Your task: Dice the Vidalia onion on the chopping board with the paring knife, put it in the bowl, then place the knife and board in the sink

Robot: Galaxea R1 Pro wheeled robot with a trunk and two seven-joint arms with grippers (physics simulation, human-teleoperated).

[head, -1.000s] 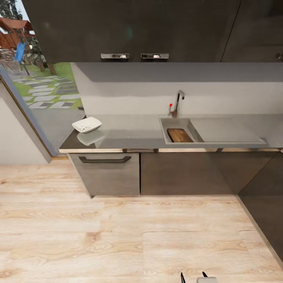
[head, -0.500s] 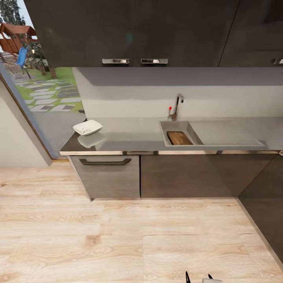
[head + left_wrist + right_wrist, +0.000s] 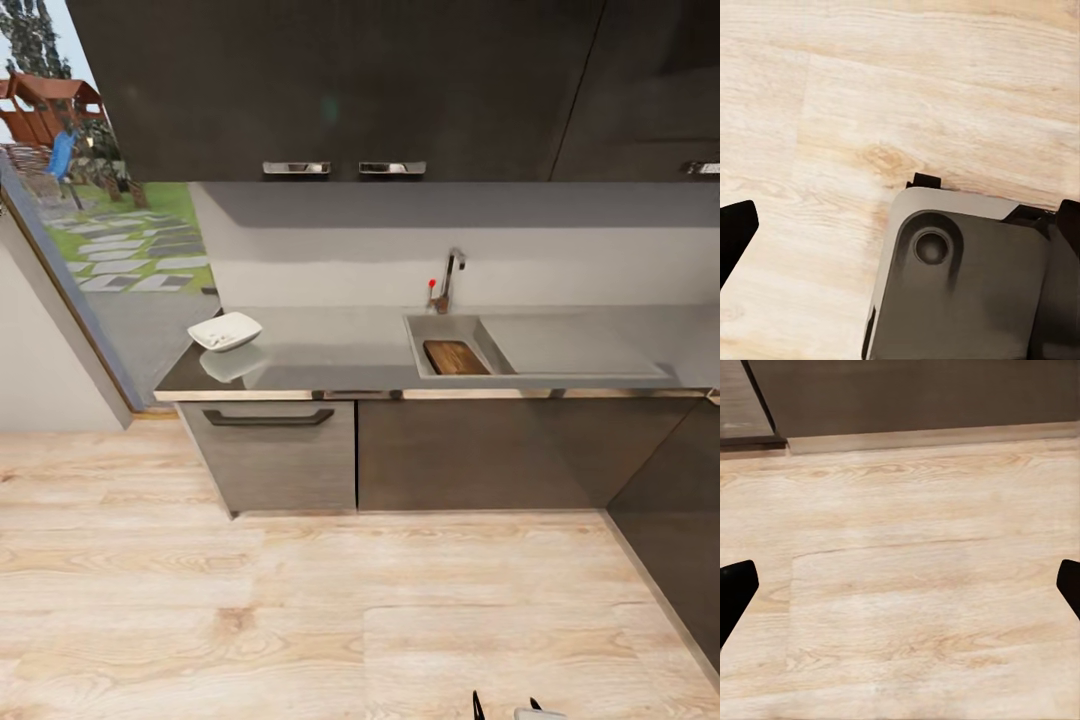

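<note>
Head view, kitchen: glossy black upper cabinets (image 3: 340, 85), dark grey lower cabinets (image 3: 470, 450), pale wooden floor (image 3: 300, 610) in front of me.
Head view, tabletop (image 3: 320, 355): grey slab running along the wall, well apart from me.
Head view, sink (image 3: 445, 325): set into the tabletop, chrome tap (image 3: 452, 275) with red knob at its back edge.
Head view, chopping board (image 3: 455, 357): dark brown, lying inside the sink basin.
Head view, bowl (image 3: 225, 331): white, on the tabletop near its left end, well apart from the sink.
Head view, onion and paring knife: I cannot make them out.
Left wrist view, my left end effector (image 3: 900, 225): dark fingertips (image 3: 735, 229) at opposite edges of the picture, spread wide, nothing held; grey robot base (image 3: 960, 285) and floor below.
Right wrist view, my right end effector (image 3: 900, 589): fingertips (image 3: 735, 585) likewise wide apart, nothing between them; floor and a dark cabinet base (image 3: 915, 394) beyond.
</note>
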